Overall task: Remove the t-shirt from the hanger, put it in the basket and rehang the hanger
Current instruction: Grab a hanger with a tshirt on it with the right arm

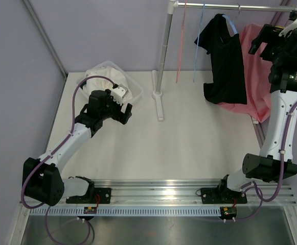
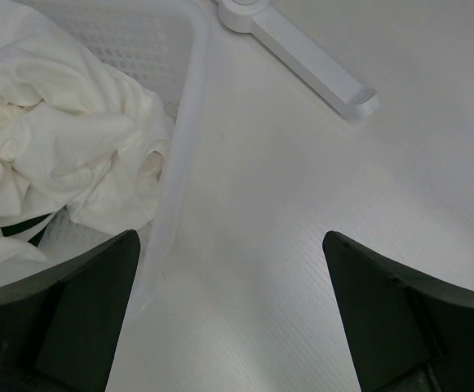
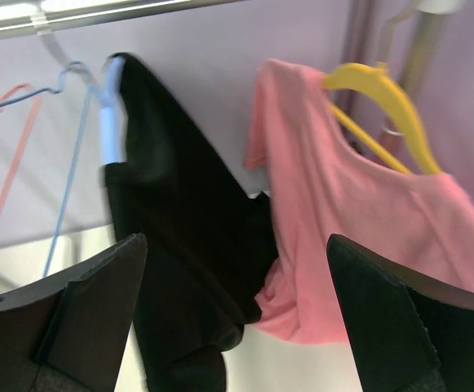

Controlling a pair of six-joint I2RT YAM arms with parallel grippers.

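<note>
Lopsidedly, black t-shirt (image 1: pixel 225 66) drapes hanger (image 3: pixel 112 122).

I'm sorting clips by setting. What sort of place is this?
Likely a robotics lab bench, not a home: two arms bolted to a rail at a white table, a rack with shirts on hangers, plus a basket of white cloth.
</note>
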